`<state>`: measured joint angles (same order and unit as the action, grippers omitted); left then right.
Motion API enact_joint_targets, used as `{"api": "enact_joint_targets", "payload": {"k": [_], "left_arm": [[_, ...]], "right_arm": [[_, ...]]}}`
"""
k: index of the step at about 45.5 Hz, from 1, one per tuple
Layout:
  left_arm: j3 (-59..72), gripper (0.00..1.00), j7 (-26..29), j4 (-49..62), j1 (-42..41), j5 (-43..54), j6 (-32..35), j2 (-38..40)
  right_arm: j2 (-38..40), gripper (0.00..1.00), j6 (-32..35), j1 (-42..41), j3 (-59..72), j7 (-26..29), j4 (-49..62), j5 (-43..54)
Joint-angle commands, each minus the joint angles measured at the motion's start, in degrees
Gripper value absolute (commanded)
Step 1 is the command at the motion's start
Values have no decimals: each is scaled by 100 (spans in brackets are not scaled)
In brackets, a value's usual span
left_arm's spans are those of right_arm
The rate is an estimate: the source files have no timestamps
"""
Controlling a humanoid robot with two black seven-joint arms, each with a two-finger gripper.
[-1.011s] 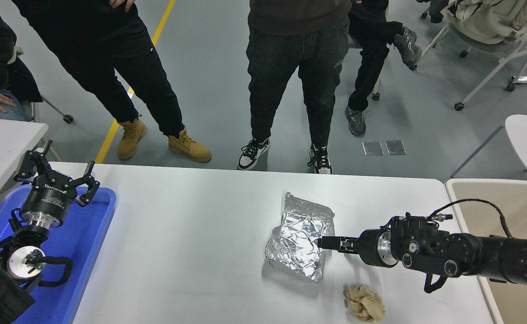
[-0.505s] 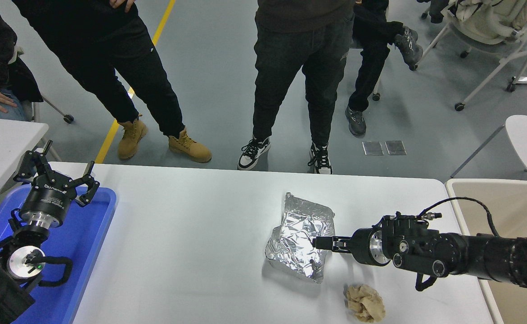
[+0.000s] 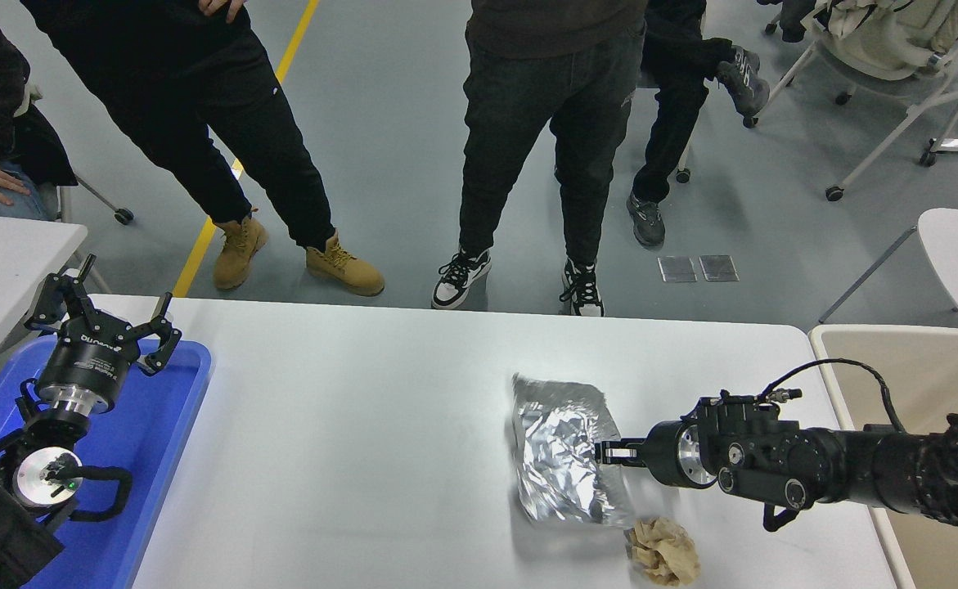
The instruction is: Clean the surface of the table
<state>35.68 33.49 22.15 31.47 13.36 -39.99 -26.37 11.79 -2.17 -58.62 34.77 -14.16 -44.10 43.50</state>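
Note:
The white table surface [image 3: 348,425] fills the lower part of the head view. A crumpled silver foil bag [image 3: 564,450] lies on it right of the middle. My right gripper [image 3: 609,451] comes in from the right, low over the table, and is shut on the bag's right edge. A crumpled beige paper wad [image 3: 663,550] lies just below the bag, near the front edge, touching its lower right corner. My left gripper [image 3: 98,323] is parked open over the blue tray [image 3: 176,425] at the lower left.
A beige bin [image 3: 920,376] stands against the table's right end. A smaller white table [image 3: 4,254] is at the far left. Several people stand or sit at the far side; feet [image 3: 462,278] come close to the table's far edge.
The foil bag has slid right and toward the front, turning, with my right gripper lowering and closing on it. It now touches the paper wad. The left arm has not moved.

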Motion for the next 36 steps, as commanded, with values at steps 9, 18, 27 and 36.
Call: {"api": "enact_joint_targets", "payload": {"k": [9,18,27,36], "left_arm": [[0,100,0,0,0,0,0,0],[0,100,0,0,0,0,0,0],[0,100,0,0,0,0,0,0],[0,100,0,0,0,0,0,0]], "right_arm": [[122,0,-73,-106,21,-69,33,18],[201,0,-73,-115,-14,-113,6,53],[289,0,-64,-185,-32,-113,-55,36],[482,0,-3,-360,-76,-122,-283,36]]}}
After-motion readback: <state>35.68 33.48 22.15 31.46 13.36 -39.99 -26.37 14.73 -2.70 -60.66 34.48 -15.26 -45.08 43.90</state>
